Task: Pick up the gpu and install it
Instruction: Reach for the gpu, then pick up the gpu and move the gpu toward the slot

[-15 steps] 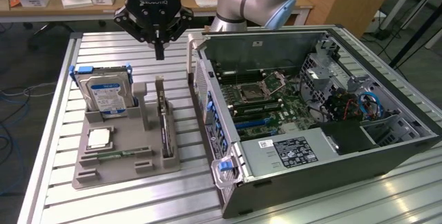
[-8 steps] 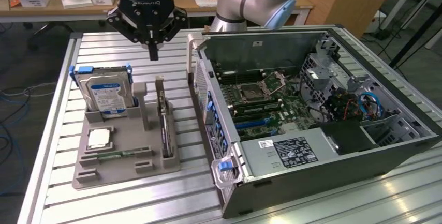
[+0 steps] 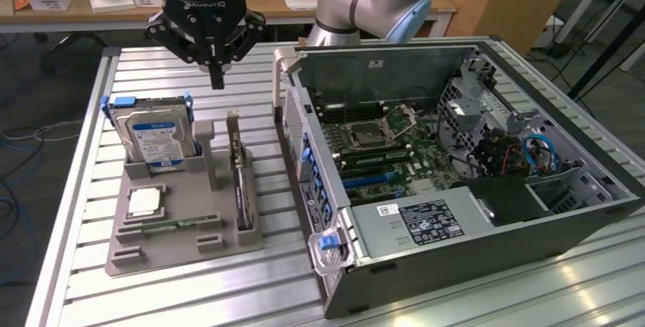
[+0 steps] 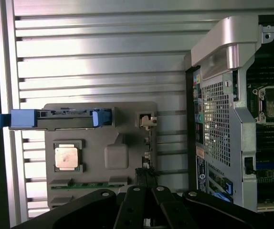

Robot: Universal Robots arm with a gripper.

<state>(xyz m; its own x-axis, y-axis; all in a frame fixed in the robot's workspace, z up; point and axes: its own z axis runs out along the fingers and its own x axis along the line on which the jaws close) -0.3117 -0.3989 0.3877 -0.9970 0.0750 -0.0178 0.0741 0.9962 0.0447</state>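
The hand (image 3: pixel 216 81), clenched on nothing, hovers over the bench (image 3: pixel 202 293), apart from the gpu (image 3: pixel 238 180), which stands on edge in the grey tray (image 3: pixel 181 255): likely light, stiff and fragile, best pinched along its upper edge.

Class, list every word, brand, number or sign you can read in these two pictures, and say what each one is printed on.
"ROBOTIQ": right way up on the gripper.
White label on the hard drive: too small to read.
Black label and white sticker inside the computer case: too small to read.
Stickers on the case's rear panel, wrist view: blurred.
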